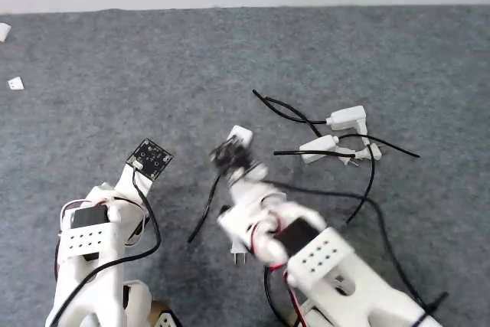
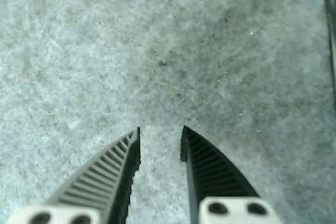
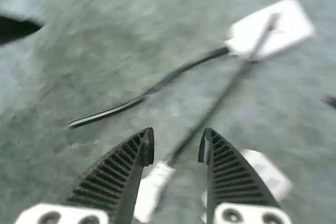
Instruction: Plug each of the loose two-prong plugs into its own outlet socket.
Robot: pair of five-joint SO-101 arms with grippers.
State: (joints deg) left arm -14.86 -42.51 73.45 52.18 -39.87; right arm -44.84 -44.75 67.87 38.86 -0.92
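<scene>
Grey mat [image 1: 230, 59] — right end effector [image 3: 177, 134] agape over white plug [image 3: 149, 190].

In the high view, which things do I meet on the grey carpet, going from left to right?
Small white scrap → left arm → lone white connector → group of white connectors with black cables.
</scene>
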